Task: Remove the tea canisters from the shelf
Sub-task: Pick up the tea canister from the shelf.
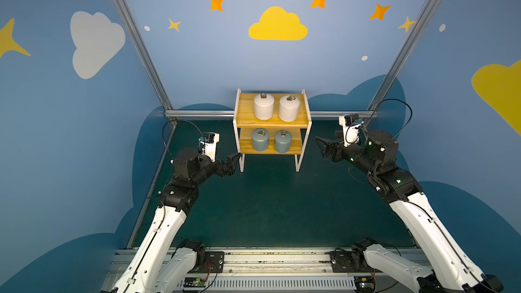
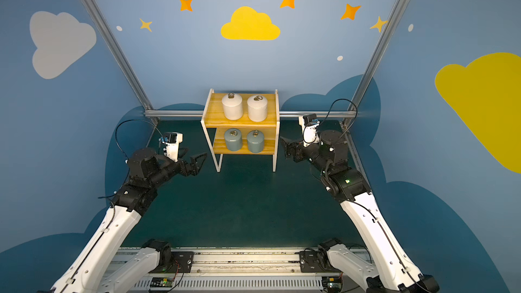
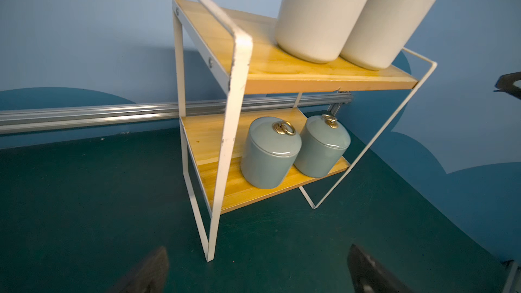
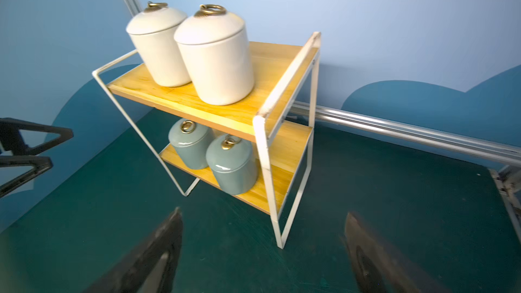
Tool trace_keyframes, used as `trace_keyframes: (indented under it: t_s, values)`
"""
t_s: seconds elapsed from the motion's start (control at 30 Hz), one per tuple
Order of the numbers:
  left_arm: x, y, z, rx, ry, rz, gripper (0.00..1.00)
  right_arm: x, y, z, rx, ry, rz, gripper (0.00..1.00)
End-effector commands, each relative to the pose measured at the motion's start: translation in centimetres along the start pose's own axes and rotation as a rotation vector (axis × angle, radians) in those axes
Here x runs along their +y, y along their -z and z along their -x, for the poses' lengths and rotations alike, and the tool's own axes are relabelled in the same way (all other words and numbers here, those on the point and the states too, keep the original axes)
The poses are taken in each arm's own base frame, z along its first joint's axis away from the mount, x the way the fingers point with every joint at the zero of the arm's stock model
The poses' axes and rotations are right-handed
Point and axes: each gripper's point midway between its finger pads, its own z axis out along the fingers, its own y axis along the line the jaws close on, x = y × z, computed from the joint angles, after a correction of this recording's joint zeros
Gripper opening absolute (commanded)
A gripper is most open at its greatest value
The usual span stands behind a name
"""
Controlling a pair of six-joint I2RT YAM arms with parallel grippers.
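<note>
Bright even light; fisheye edges; glare on grey-blue canisters

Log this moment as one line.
shelf: holds all four | white canisters: top board | grey-blue canisters: lower board | left pincer: open, empty | right pincer: open, empty

Two white canisters, two grey-blue canisters, one shelf

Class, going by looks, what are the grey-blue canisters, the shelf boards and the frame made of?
Grey-blue canisters: probably glazed ceramic, glossy; sharp highlights on lids.
Boards: wood, smooth light yellow; grain lines show.
Frame: likely white-painted metal; thin flat bars, paint chipped at corners.
</note>
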Motion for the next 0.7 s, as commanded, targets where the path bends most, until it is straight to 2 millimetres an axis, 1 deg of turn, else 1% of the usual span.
trace_keyframes:
  t_s: [0.0, 0.07, 0.13, 0.23, 0.4, 0.53, 0.67]
  values:
    - [-1.8, 0.7, 2.0, -0.03, -0.013, -0.067, 1.0, 1.7, -0.6, 0.9, 0.006, -0.029, 0.074, 0.92]
    - [-2.7, 0.6, 2.4, -0.035, -0.018, -0.103, 1.0, 2.2, -1.3, 1.4, 0.007, -0.025, 0.099, 0.92]
    - [-3.3, 0.1, 2.7, -0.031, -0.026, -0.127, 1.0, 2.6, -2.2, 1.9, 0.006, -0.021, 0.118, 0.92]
    - [-3.8, -0.6, 3.5, -0.033, -0.043, -0.13, 1.0, 2.8, -3.5, 2.7, -0.01, -0.024, 0.13, 0.92]
    - [-4.8, -1.1, 4.6, -0.063, -0.073, -0.167, 1.0, 2.7, -5.0, 5.0, -0.059, -0.013, 0.104, 0.92]
    - [-5.5, -1.4, 4.5, -0.049, -0.073, -0.202, 1.0, 2.9, -6.5, 6.1, -0.068, -0.01, 0.1, 0.92]
    - [-5.4, -1.5, 4.3, -0.05, -0.072, -0.192, 1.0, 3.5, -8.1, 6.0, -0.048, -0.006, 0.118, 0.92]
